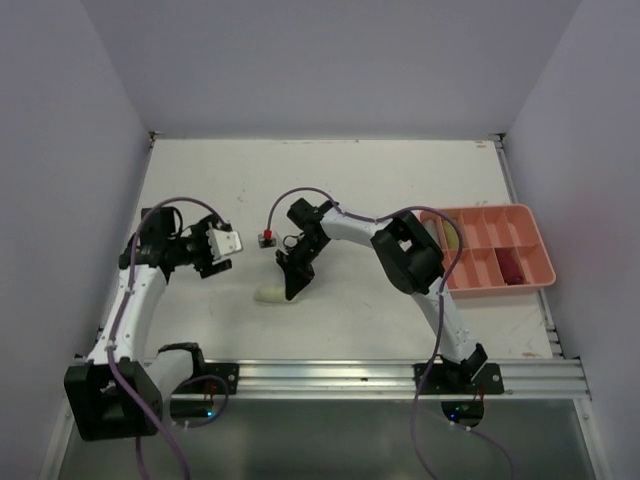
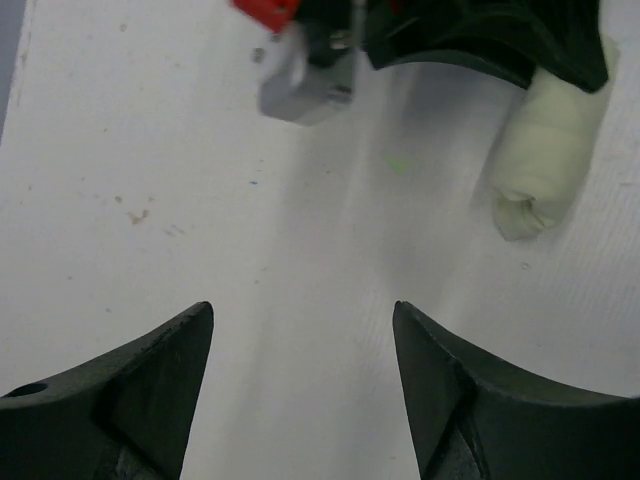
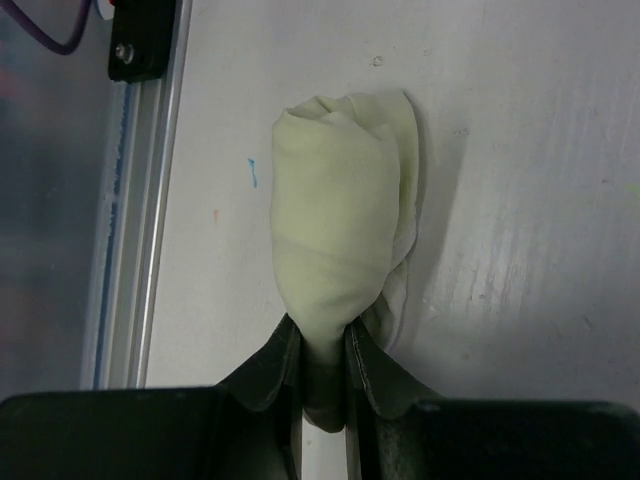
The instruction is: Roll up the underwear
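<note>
A rolled pale yellow-green underwear (image 3: 335,240) lies on the white table; it also shows in the top view (image 1: 270,295) and in the left wrist view (image 2: 548,150). My right gripper (image 3: 323,350) is shut on one end of this roll, pinching the cloth between its fingers; in the top view it stands at the roll's right end (image 1: 294,290). My left gripper (image 2: 302,315) is open and empty, a little left of the roll, over bare table (image 1: 222,243). A dark red piece (image 1: 508,267) and a pale piece (image 1: 450,238) lie in the tray.
A salmon-pink compartment tray (image 1: 540,255) stands at the right edge of the table. A metal rail (image 1: 330,378) runs along the near edge. The right arm's grey and red wrist part (image 2: 305,80) sits close ahead of my left gripper.
</note>
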You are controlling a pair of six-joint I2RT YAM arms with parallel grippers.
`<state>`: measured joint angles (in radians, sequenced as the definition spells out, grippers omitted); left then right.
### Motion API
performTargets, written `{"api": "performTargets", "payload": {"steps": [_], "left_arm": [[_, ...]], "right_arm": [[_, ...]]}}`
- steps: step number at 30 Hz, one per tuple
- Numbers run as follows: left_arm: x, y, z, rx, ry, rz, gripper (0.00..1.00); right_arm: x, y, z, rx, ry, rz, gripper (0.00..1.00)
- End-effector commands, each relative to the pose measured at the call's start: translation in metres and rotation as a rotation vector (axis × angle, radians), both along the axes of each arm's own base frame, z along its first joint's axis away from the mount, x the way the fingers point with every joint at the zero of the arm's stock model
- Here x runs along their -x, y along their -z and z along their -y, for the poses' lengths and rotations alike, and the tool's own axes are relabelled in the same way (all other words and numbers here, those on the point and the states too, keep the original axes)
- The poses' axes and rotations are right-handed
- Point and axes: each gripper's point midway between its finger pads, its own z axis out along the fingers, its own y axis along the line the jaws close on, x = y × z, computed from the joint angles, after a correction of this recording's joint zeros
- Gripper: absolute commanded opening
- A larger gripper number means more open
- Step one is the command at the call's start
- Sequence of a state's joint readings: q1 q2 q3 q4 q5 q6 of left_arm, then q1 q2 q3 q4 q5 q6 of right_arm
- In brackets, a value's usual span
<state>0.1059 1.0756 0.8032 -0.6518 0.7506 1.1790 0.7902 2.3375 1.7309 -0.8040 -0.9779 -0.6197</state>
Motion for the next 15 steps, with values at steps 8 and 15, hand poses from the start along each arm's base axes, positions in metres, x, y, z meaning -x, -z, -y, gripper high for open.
{"api": "performTargets", "payload": {"steps": [8, 15], "left_arm": [[0.07, 0.067, 0.071, -0.179, 0.435, -0.004, 0.76], [0.093, 0.088, 0.095, -0.169, 0.577, -0.099, 0.76]], "right_arm": [[0.018, 0.034, 0.026, 0.167, 0.023, -0.145, 0.0], [0.016, 0.035, 0.026, 0.174, 0.022, -0.148, 0.0]]}}
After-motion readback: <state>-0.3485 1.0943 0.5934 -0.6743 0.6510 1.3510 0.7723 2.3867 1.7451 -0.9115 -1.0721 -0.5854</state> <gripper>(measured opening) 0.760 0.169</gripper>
